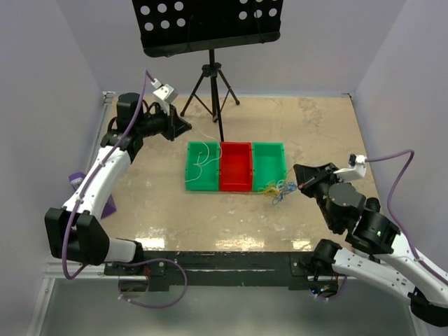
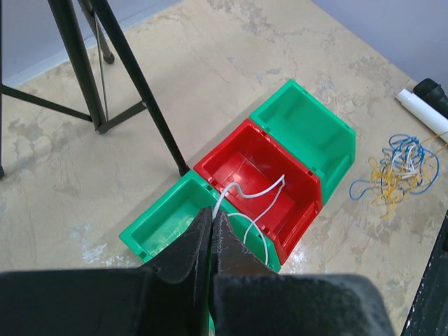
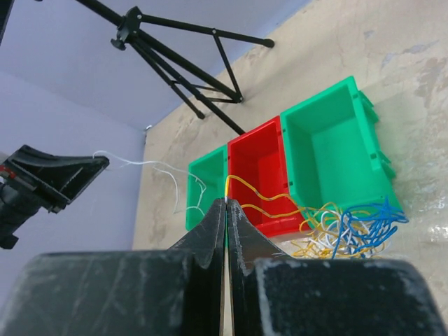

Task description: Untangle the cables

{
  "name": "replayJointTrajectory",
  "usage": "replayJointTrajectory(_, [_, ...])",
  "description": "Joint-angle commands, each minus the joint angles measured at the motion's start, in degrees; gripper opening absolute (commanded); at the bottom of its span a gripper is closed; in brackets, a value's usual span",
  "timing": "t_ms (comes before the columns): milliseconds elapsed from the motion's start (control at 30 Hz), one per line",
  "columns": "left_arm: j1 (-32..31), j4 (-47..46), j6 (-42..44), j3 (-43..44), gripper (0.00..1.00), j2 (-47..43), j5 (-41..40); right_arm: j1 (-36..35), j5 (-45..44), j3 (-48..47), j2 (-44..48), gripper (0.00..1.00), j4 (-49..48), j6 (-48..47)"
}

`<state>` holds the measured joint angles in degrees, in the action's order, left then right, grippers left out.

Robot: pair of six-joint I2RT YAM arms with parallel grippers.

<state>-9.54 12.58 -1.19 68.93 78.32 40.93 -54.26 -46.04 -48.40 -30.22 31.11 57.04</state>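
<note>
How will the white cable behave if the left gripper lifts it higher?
Probably floppy: the white cable hangs in loose curves from the shut left gripper. Likely very light, being so thin a strand. It may slip out, since the grip is only a narrow pinch.

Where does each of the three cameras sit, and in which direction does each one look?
Top external: above and behind the robot, looking down on the table; the left arm and right arm show.
Left wrist: on the left arm, looking down past the shut left fingers, which pinch a white cable, toward the red bin.
Right wrist: low on the right arm, looking across past the shut right fingers, which pinch a yellow cable, toward the left arm.
Shared: both wrist views show the red bin and the cable clump.
</note>
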Motion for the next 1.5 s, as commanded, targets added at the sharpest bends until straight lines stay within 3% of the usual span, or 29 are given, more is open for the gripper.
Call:
replayJointTrajectory(0, [-0.48,-3.0,-1.27,5.33,0.0,-1.6,0.82,0.03,4.73,-0.03,-0.1,0.0,-5.27,-3.5])
replayJointTrajectory(233, [-0.65,-4.4,-2.5,7.19,0.0,-0.81,-0.58,0.03,10.08,0.33,0.77,0.0,-9.66,-6.76])
replayJointTrajectory(667, [-1.27,-5.2,-1.19,5.61,0.0,0.07,-2.51,0.03,12.82,0.68,0.95,0.0,-9.41,-6.59])
replayJointTrajectory(1200, [-1.8,-9.06,5.84,-6.08,0.0,0.43,-8.84,0.03,21.43,4.37,-0.37,0.0,-14.41,-7.73])
replayJointTrajectory(1467, [-2.85,-9.76,16.39,-11.18,0.0,-1.42,-20.78,0.03,23.8,5.25,-0.89,0.0,-15.03,-8.26])
